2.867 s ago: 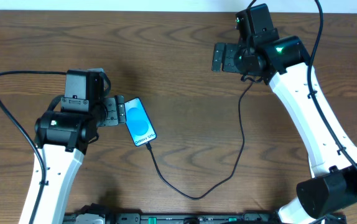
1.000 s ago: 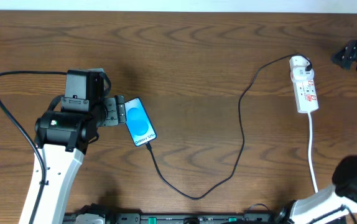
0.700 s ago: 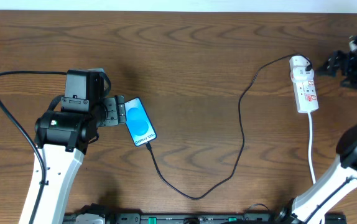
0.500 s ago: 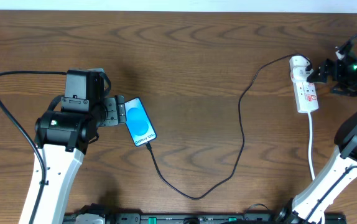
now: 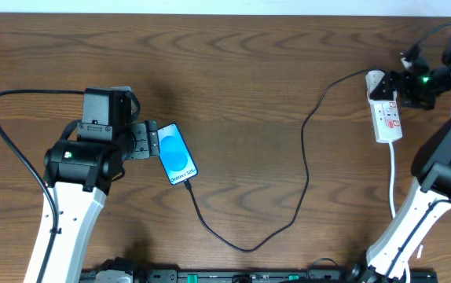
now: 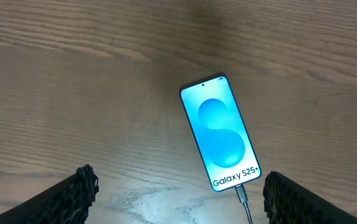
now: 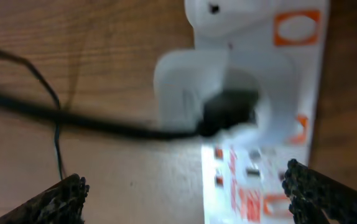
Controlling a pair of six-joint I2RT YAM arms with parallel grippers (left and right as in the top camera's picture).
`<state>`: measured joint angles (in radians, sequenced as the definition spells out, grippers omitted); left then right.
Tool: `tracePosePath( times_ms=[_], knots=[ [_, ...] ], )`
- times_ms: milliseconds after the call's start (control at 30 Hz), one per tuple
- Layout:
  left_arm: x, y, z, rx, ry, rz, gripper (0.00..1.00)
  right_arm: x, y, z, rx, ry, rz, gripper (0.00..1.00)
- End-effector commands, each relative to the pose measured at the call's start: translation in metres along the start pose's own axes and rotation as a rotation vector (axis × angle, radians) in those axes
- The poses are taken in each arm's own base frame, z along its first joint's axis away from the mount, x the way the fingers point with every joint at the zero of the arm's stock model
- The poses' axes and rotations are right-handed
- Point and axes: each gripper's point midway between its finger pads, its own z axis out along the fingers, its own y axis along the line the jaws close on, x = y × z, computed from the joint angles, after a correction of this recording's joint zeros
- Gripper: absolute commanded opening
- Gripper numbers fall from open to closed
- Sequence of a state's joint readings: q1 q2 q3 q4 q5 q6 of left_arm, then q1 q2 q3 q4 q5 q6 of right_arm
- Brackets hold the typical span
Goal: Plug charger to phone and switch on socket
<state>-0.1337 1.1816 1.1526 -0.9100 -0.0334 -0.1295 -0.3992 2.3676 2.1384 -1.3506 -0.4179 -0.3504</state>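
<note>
Charger seated in phone, well left of socket. Right gripper, spread and empty, at socket, likely for the switch; left gripper released.

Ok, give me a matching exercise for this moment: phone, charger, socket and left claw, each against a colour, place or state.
Things:
1 phone
2 charger
3 socket
4 left claw

Descriptions:
A white, at the far right
B open, next to the phone
C black, looping between phone and socket
D screen lit blue

Pairs: 1-D, 2-C, 3-A, 4-B
</note>
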Motion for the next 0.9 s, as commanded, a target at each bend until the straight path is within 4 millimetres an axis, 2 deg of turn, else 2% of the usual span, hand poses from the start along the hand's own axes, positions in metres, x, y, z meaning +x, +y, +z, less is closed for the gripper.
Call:
tracePosePath(
  times_ms=[0,333,667,867],
  knots=[
    [-0.005,0.002,-0.004,-0.016,-0.017,0.010,0.88,-0.008,0.006,0.005,0.002,-0.014,-0.037,0.99],
    [-0.005,0.002,-0.004,-0.016,-0.016,0.010,0.88,-0.018,0.011,0.011,0.013,-0.042,-0.137,0.99],
    [-0.005,0.002,-0.004,-0.016,-0.016,0.010,0.88,-0.021,0.011,0.012,0.011,-0.051,-0.142,0.99],
    [-0.005,0.002,-0.004,-0.016,-0.016,0.010,0.87,-0.019,0.007,0.023,0.009,-0.051,-0.099,0.99]
  ],
)
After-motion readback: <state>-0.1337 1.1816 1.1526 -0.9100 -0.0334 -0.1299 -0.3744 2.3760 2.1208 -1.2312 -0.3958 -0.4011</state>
